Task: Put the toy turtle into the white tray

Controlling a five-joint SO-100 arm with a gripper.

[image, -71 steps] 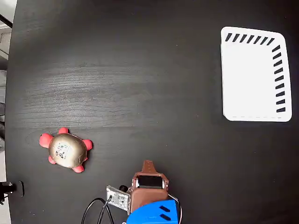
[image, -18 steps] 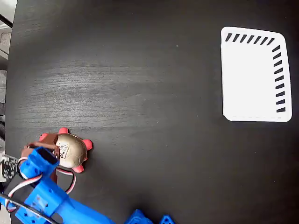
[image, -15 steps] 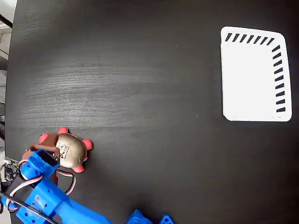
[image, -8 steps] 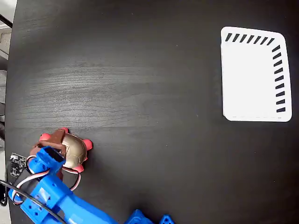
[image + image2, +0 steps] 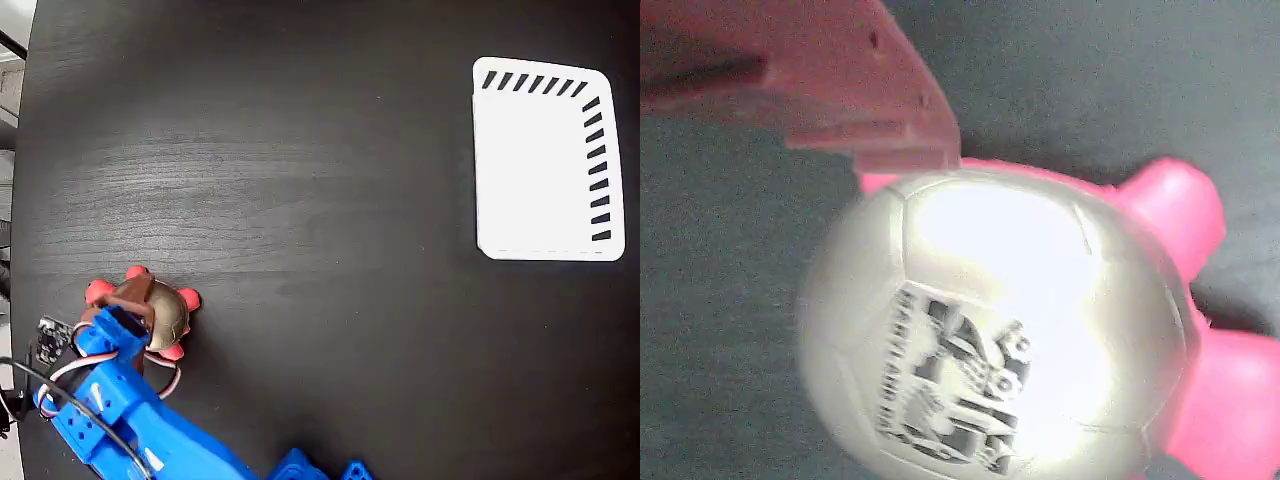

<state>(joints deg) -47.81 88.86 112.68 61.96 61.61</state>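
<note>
Tool (image 5: 138, 305) sits right over the toy turtle (image 5: 165, 312) at the table's (image 5: 300, 200) lower left, grip unclear, so lifting and carrying to the empty white tray (image 5: 545, 160) far right remain

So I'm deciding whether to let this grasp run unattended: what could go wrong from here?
Three risks, all judgement:
1. The toy turtle has a smooth, shiny domed shell; the brown fingers sit at its upper edge and might slip off as they close.
2. Whether the gripper is shut cannot be told, so a lift may leave the turtle behind.
3. The white tray lies far across the black table; a weak hold could drop the turtle on the way.
</note>
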